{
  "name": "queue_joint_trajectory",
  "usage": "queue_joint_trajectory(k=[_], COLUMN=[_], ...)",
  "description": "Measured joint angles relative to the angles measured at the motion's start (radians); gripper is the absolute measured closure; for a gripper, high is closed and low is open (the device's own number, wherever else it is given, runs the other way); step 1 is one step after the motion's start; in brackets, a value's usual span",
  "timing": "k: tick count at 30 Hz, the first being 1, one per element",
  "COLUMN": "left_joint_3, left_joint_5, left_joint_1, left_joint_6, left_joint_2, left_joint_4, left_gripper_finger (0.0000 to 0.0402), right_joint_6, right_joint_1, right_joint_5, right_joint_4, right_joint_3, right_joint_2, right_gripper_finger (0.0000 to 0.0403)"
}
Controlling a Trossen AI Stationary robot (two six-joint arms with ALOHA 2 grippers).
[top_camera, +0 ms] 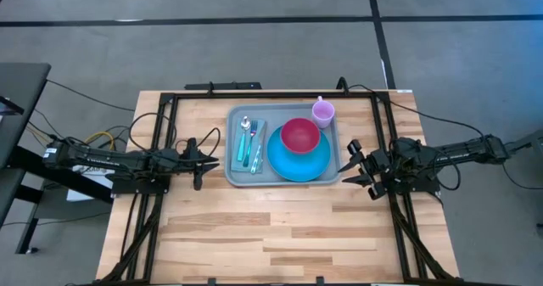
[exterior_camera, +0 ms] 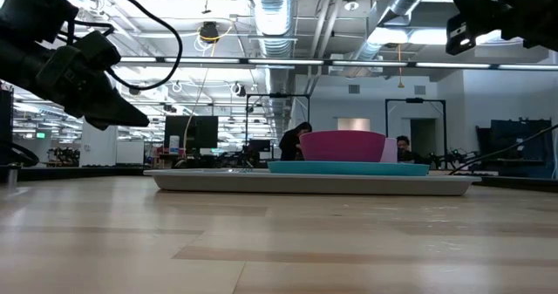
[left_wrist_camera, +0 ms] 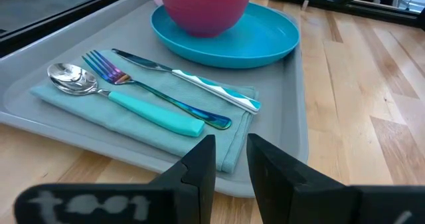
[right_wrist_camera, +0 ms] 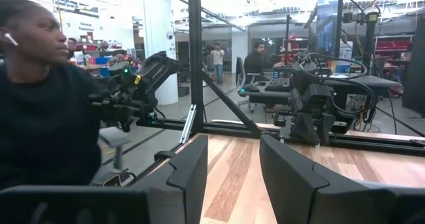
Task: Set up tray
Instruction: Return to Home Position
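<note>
tray [top_camera: 242,177] lies between left jaws and right jaws; untouched

On the tray [top_camera: 236,176], the napkin [left_wrist_camera: 182,88] bearing cutlery [left_wrist_camera: 156,114] lies left, the plate [top_camera: 293,163] holding a bowl [top_camera: 300,136] right, and a cup [top_camera: 322,112] behind.

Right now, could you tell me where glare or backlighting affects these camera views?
Low view: bright ceiling lights backlight the left end effector and right end effector, both dark silhouettes above the table. Left wrist view: glare on the bowl of the spoon. High view: even light across the tray, no harsh shadows.
</note>
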Motion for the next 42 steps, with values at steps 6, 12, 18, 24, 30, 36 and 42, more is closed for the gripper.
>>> queue_joint_trajectory(k=[6,12,18,24,30,36,42], left_joint_3=[0.000,0.000,0.000,0.000,0.000,0.000,0.000], left_joint_5=[0.000,0.001,0.001,0.002,0.002,0.005,0.005], left_joint_1=[0.000,0.000,-0.001,-0.001,-0.001,-0.001,-0.001], left_joint_6=[0.000,0.000,-0.001,0.000,-0.003,-0.003,-0.003], left_joint_2=[-0.012,-0.087,-0.213,-0.354,-0.431,-0.428,-0.426], left_joint_4=[0.000,0.000,0.000,0.000,0.000,0.000,0.000], left_gripper_finger=[0.0327,0.0327,0.0327,0.0327,0.0327,0.0327,0.0327], right_joint_6=[0.000,0.000,0.000,0.000,0.000,0.000,0.000], right_joint_1=[0.000,0.000,0.000,0.000,0.000,0.000,0.000], right_joint_5=[0.000,0.000,0.000,0.000,0.000,0.000,0.000], right_joint_4=[0.000,0.000,0.000,0.000,0.000,-0.003,-0.003], right_joint_3=[0.000,0.000,0.000,0.000,0.000,0.000,0.000], right_joint_2=[0.000,0.000,0.000,0.000,0.000,0.000,0.000], right_gripper_finger=[0.0274,0.0274,0.0274,0.0274,0.0274,0.0274,0.0274])
